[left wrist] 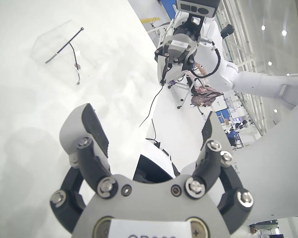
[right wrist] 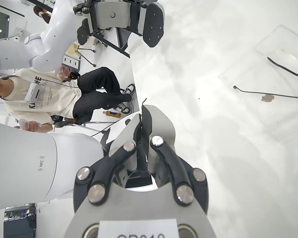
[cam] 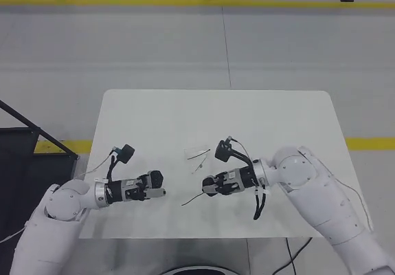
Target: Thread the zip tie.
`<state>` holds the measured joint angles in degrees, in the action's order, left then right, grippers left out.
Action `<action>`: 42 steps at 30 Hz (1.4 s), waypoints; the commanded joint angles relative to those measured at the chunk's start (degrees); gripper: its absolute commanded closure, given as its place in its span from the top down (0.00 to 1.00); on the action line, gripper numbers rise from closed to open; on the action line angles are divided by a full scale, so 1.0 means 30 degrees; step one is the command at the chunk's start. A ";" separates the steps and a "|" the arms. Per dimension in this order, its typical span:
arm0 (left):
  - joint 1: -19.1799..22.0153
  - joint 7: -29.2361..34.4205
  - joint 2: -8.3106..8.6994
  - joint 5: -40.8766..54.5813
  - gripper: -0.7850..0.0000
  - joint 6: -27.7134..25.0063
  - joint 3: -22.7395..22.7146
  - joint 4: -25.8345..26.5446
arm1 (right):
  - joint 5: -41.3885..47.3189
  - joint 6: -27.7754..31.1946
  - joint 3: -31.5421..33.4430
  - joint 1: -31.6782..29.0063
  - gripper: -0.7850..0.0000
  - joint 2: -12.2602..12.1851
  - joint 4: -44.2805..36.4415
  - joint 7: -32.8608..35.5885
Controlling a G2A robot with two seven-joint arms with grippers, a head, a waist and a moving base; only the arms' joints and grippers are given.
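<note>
On white table (cam: 252, 117): zip tie (left wrist: 63, 45), clear sheet (left wrist: 53, 37), perhaps bag; grey floor (cam: 183, 48).

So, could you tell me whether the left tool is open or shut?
Open: the left tool has its pads wide apart, gripping nothing.

Large robot lab hall, yellow floor tape (cam: 382, 143), high ceiling lights (left wrist: 263, 27), white worktable (cam: 183, 117)

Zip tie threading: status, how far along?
Done: right gripper is shut on one thin black zip tie, its length trailing free. In hand: open left gripper faces it, empty. Left: grab the free end and thread it; no loop yet.
</note>
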<state>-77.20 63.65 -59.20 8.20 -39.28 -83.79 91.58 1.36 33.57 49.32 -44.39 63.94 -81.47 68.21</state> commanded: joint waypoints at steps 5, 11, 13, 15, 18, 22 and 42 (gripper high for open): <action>0.0727 -0.0142 -0.0010 -0.0638 1.00 -0.0591 0.1295 -0.0176 | 0.0746 -0.0206 -0.0313 0.0354 0.00 0.0058 -0.0256 0.0577; 0.1309 -0.0718 0.0176 -0.1447 1.00 -0.1168 0.2585 -0.0224 | 0.1423 -0.0229 -0.0825 0.0959 0.00 0.0197 0.0043 0.1061; 0.1414 -0.0978 0.0259 -0.1758 0.89 -0.1427 0.2953 -0.0246 | 0.1550 -0.0289 -0.1011 0.1121 0.00 0.0249 0.0210 0.1122; 0.1504 -0.1158 0.0338 -0.1993 0.47 -0.1607 0.3327 -0.0291 | 0.1698 -0.0460 -0.1260 0.1333 0.00 0.0305 0.0316 0.1293; 0.1677 -0.1384 0.0434 -0.2517 0.41 -0.1832 0.3741 -0.0313 | 0.2006 -0.0582 -0.1541 0.1674 0.00 0.0374 0.0633 0.1415; 0.1779 -0.1740 0.0531 -0.2713 0.38 -0.2188 0.4109 -0.0324 | 0.2381 -0.0781 -0.1919 0.2111 0.00 0.0487 0.1059 0.1614; 0.2676 -0.2225 0.0704 -0.2717 0.30 -0.2403 0.5514 -0.0791 | 0.2867 -0.0959 -0.3127 0.3206 0.00 0.0843 0.2027 0.1792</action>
<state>-69.21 57.04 -57.13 -0.02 -46.42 -67.28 89.31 9.93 30.70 39.98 -34.81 66.46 -75.43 73.58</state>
